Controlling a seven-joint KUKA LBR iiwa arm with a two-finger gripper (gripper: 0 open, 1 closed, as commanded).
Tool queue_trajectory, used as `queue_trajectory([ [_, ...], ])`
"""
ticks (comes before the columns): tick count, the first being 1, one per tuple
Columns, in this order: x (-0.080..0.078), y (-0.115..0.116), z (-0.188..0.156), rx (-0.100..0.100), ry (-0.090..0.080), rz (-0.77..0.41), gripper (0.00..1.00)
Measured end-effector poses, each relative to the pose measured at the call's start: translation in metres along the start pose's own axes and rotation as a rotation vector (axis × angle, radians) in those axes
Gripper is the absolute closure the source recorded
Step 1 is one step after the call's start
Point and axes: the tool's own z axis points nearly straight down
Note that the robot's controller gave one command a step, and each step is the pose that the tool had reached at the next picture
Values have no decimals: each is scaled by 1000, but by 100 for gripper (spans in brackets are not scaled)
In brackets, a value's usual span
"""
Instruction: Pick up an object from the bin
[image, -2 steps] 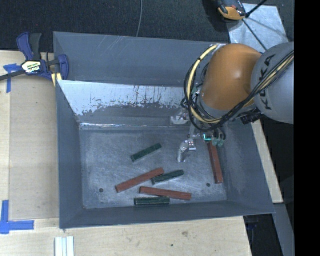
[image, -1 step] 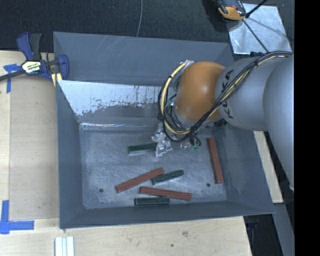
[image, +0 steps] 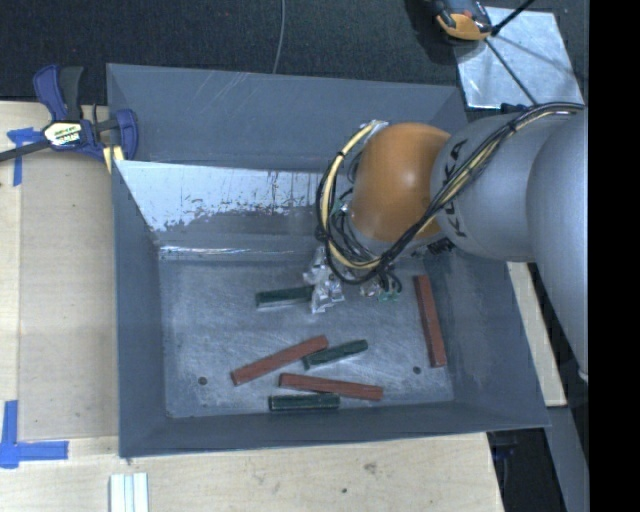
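Since the pincer (image: 324, 287) is seen low over the floor of the bin (image: 140, 330), right at the end of a green stick (image: 278, 297), the step in hand is judged to be the approach to a grasp, with nothing lifted yet. The green stick lies flat and runs leftward from the pincer. Its near end is met or just overlapped by the pincer, though contact cannot be confirmed. Whether the pincer is open or closed cannot be told, as it is crowded by the orange cover (image: 400, 185) and the cables (image: 336, 205) above it.

Below the pincer, apart from it, four more sticks are loosely grouped: a brown stick (image: 278, 362), a short dark stick (image: 337, 351), a red stick (image: 330, 387) and, farthest off, a black stick (image: 303, 403). To the right of the pincer, a long stick (image: 431, 320) lies alone, near but not touching.

For the next move, it is judged that the green stick must be straddled across its width, clamped firmly, and raised straight up. A hold taken so close to the end may let it tilt or slip.
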Motion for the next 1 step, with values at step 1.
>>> queue_trajectory([
  [1, 0, -11, -145, -1, 10, 1, 100],
])
